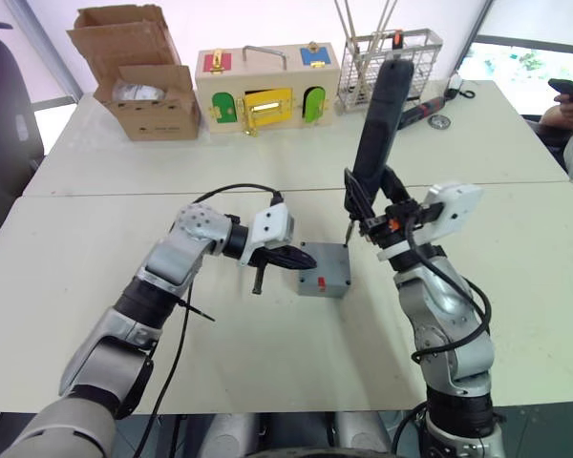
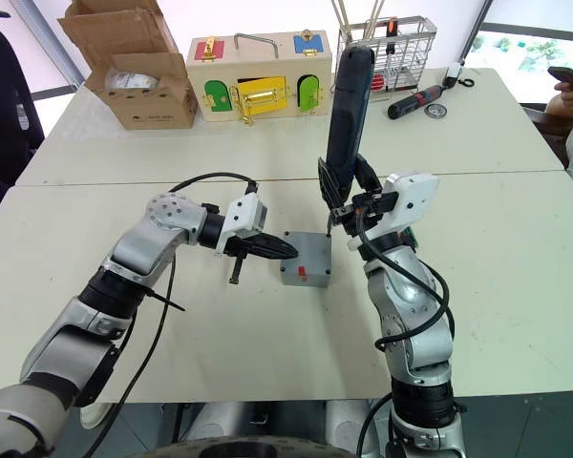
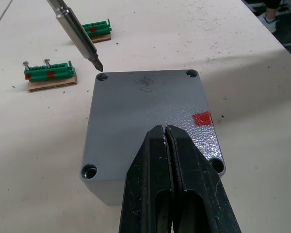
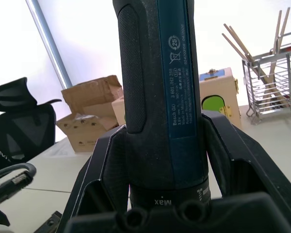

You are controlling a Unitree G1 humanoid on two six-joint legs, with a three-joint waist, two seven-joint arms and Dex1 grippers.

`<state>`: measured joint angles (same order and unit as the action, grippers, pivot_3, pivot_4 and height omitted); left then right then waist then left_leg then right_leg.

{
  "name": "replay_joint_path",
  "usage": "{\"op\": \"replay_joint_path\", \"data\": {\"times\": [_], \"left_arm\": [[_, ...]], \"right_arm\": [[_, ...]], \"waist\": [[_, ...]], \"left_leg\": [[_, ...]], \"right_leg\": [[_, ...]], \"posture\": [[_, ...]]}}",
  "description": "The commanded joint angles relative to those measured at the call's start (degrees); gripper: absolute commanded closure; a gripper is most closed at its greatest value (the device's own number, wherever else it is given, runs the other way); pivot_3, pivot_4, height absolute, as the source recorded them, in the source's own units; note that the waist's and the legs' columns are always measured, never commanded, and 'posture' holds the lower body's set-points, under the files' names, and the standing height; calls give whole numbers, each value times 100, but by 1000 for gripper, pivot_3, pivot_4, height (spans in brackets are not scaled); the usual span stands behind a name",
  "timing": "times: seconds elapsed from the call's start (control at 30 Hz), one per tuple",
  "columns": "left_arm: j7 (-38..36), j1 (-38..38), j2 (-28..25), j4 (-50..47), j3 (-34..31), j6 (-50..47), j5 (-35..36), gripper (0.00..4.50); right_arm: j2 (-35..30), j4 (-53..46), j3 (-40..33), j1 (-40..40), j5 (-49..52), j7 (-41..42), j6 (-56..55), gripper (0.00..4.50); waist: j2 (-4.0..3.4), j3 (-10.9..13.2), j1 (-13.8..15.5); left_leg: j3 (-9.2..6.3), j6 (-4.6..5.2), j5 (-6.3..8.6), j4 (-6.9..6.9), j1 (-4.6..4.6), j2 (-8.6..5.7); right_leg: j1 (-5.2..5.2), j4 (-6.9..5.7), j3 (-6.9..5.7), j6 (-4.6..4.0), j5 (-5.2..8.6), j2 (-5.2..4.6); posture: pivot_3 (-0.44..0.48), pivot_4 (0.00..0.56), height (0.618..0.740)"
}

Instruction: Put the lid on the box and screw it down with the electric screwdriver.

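**Screwdriver bit at lid corner**

Right gripper (image 1: 380, 212) clamps the upright electric screwdriver (image 1: 379, 119), bit at the far corner hole of the lid (image 3: 145, 109) seated on the box (image 1: 325, 270). Left gripper (image 3: 169, 160), fingers closed and empty, is at the lid's left side.

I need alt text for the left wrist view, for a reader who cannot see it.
The left claw, shut, rests on the grey lid sitting on the box. The screwdriver's bit points at a corner screw hole. Two green terminal blocks lie on the table beyond.
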<state>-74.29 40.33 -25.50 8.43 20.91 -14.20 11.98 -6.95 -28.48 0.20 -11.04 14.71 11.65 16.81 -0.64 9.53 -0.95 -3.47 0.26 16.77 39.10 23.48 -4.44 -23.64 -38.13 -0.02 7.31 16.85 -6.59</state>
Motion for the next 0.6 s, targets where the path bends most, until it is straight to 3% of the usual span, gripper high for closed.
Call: {"op": "replay_joint_path", "data": {"times": [0.03,0.6], "left_arm": [[13,-31,-21,-98,-60,13,-15,4500],[77,-31,-31,-195,-63,-64,-3,4500]], "right_arm": [[12,-176,-54,-71,25,33,-290,2524],[159,262,180,-39,-270,-18,-778,2524]], "waist": [[0,0,-1],[1,-1,-1]], "left_leg": [[0,0,0,0,0,0],[-1,0,0,0,-4,0]], "right_leg": [[0,0,0,0,0,0],[3,0,0,0,0,1]], "posture": [[0,150,740],[0,150,740]]}}
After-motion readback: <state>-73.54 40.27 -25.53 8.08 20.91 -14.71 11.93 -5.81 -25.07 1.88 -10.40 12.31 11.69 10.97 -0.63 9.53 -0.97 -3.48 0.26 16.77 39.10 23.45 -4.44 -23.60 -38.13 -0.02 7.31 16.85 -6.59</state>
